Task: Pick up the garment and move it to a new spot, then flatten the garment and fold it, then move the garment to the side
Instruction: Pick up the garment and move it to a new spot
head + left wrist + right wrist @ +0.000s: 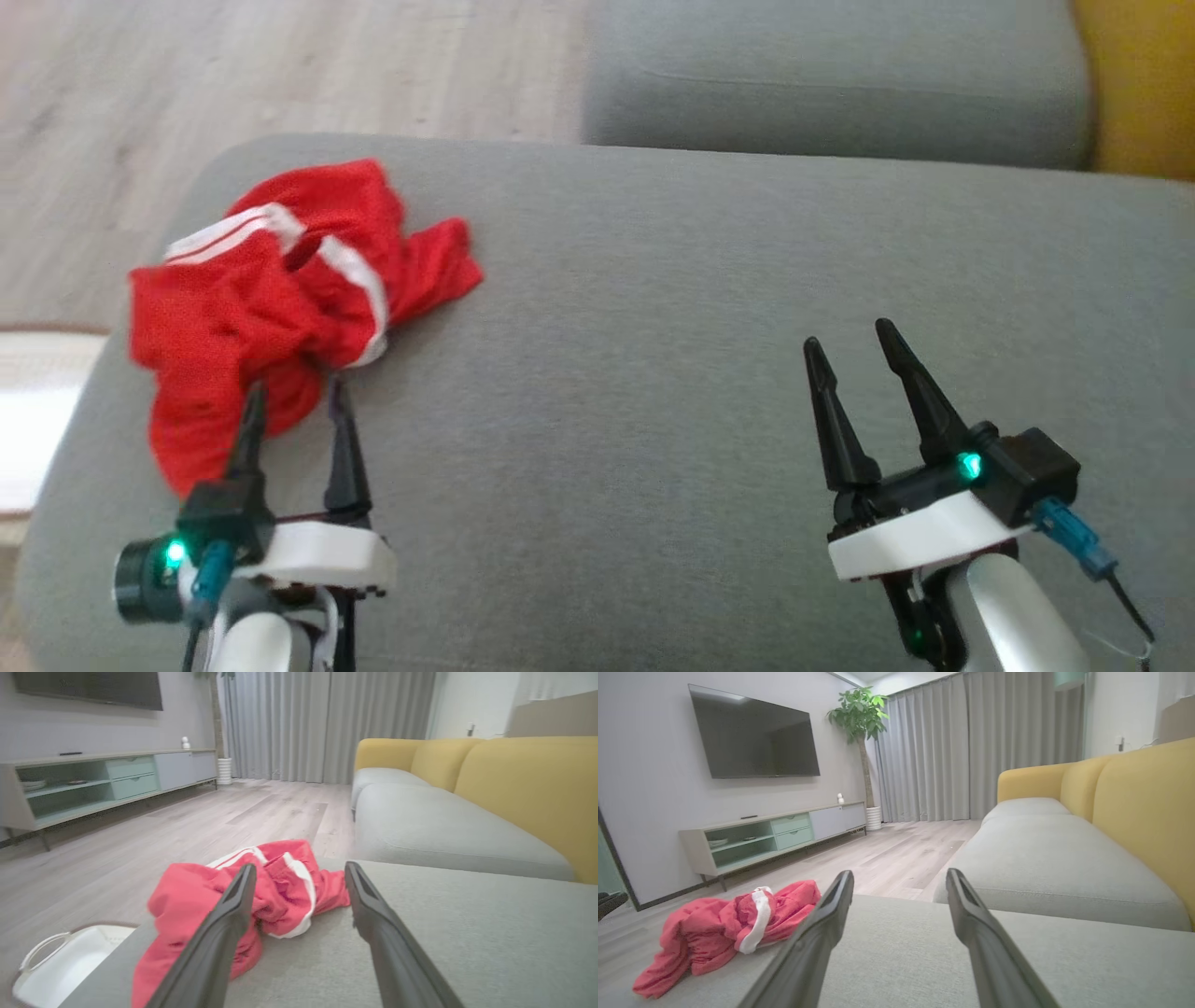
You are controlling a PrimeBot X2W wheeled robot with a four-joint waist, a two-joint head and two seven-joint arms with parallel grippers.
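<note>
A crumpled red garment with white stripes lies on the left part of the grey cushion, near its left edge. My left gripper is open, its fingertips just at the garment's near edge, nothing between them. In the left wrist view the garment sits right beyond the open fingers. My right gripper is open over bare cushion at the right, far from the cloth. From the right wrist view the garment lies off to the left.
A second grey seat with a yellow backrest lies beyond the cushion. A white basket stands on the wooden floor left of the cushion. A TV stand lines the far wall.
</note>
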